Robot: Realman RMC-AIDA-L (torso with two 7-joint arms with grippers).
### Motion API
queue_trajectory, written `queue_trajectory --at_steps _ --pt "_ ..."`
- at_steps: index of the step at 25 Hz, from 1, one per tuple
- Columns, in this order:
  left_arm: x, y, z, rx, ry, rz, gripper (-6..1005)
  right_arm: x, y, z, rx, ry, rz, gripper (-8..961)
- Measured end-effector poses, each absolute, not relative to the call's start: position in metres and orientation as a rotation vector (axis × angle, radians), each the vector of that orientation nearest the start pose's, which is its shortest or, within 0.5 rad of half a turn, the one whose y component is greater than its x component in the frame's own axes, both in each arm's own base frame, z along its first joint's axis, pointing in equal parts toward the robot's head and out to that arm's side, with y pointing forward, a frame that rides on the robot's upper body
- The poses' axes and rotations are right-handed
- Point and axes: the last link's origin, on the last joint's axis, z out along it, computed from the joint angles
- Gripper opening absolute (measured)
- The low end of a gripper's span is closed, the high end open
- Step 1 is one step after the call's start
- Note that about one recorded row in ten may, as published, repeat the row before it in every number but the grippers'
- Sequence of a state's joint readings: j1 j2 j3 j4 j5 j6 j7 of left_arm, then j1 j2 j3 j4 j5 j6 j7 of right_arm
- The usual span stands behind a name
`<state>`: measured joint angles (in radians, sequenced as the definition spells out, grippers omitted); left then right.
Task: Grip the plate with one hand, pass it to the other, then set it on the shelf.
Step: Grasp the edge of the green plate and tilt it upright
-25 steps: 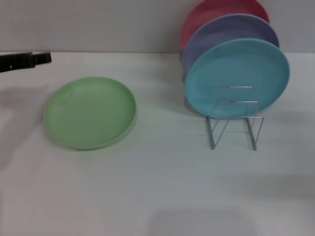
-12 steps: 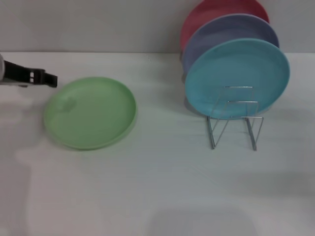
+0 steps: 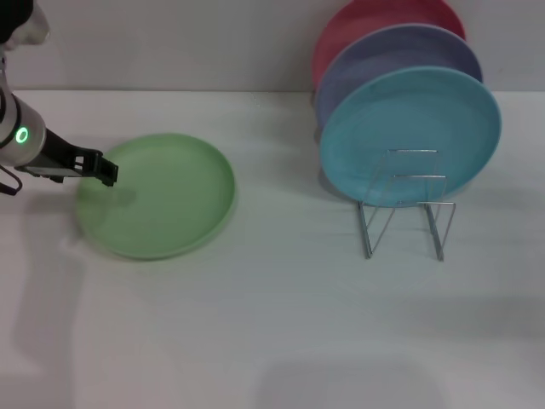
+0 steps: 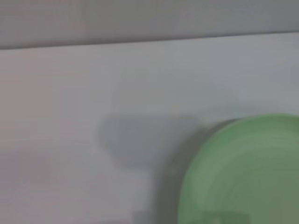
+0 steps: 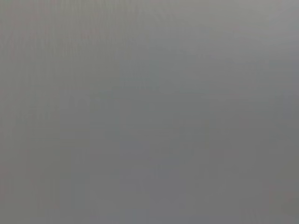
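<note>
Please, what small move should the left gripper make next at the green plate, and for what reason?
Probably it should lower a little and settle onto the plate's near-left rim before closing. The left gripper is at the left edge of the green plate, which lies flat on the table and is not lifted. Whether the fingers already touch the rim cannot be told. The right gripper is not in view.

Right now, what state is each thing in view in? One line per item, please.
green plate: flat on the table, not lifted.
left gripper: at the green plate's left rim; jaws unclear.
wire rack: upright, front slots empty.
turquoise plate: on edge in the rack, frontmost.
lavender plate: on edge behind the turquoise one.
pink plate: on edge, rearmost.
right gripper: not in view.
</note>
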<state>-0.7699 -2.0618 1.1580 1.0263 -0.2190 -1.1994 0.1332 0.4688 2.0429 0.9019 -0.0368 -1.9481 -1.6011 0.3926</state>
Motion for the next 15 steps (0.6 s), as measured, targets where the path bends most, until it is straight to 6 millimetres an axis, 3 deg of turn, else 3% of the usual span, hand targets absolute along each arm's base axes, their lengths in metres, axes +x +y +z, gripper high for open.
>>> queue_trajectory --at_steps 15 --pt "-0.249 0.438 0.034 -1.839 -1.402 0.274 749 0.346 0.304 0.095 -1.098 0.376 0.994 682"
